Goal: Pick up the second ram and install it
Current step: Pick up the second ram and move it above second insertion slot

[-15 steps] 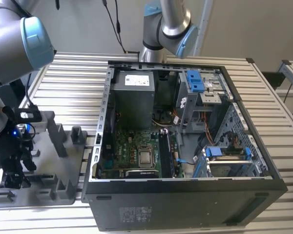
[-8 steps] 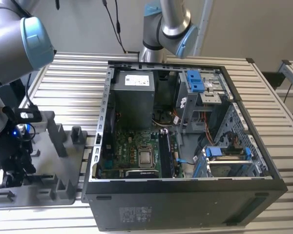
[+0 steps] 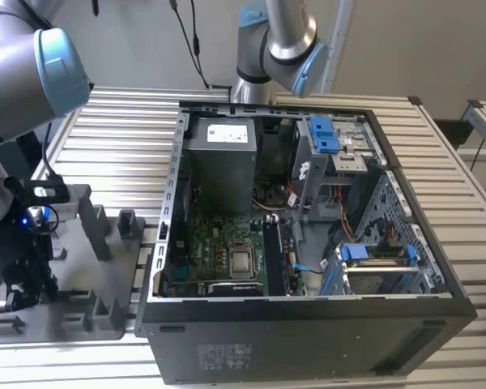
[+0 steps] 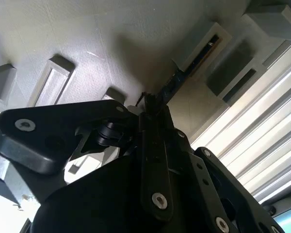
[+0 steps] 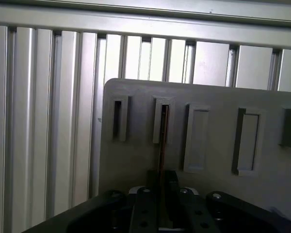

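The memory stick is standing on edge in a narrow slot of the grey holder, and in both wrist views we are looking along its thin edge. One end is sitting in the slot; the other end is running in between the fingers of the hand.

The hand is closed down almost completely. A finger is lying against each flat face of the stick, so we are judging it to be gripping the stick, with nothing else in its hold. In the second wrist view, the stick is reaching from the slot down to the hand.

We are placing the work at the pick-up step: the stick is gripped but not yet lifted out of the holder. Freeing it from so narrow a slot is calling for a pull in line with the slot walls, with no twist.

In the exterior view, the holder is resting on the slatted worktop, just beside the open computer case on the exterior view's left. The motherboard is lying inside the case.

A white label is showing on the power supply, and a printed panel on the case's near wall. We are not making out any of the writing.
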{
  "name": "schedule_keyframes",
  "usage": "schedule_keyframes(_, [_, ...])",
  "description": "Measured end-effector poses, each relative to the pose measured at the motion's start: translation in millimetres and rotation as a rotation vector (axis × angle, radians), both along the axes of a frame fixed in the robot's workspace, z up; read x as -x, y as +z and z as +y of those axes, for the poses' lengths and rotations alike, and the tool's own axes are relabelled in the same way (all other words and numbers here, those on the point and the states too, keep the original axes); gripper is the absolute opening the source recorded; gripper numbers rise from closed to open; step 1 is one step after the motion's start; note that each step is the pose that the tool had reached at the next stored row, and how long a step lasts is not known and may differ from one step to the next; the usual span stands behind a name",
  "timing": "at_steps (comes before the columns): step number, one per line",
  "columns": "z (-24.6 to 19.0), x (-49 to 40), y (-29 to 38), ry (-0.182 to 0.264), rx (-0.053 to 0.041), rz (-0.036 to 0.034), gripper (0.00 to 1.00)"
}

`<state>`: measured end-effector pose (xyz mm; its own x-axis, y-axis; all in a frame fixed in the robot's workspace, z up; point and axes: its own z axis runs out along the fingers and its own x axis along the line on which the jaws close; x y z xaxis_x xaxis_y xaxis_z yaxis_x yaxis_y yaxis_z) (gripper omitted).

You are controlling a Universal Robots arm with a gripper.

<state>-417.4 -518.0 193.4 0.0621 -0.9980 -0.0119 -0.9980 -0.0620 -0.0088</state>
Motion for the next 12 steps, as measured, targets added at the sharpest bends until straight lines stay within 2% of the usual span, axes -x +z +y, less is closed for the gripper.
schedule_keyframes(1, [0.0, 0.0, 0.0, 0.000, 0.0000, 0.0000, 0.21])
schedule_keyframes(3, [0.0, 0.0, -0.1, 0.000, -0.0001, 0.0000, 0.14])
schedule_keyframes(12, [0.0, 0.0, -0.3, 0.000, -0.0001, 0.0000, 0.14])
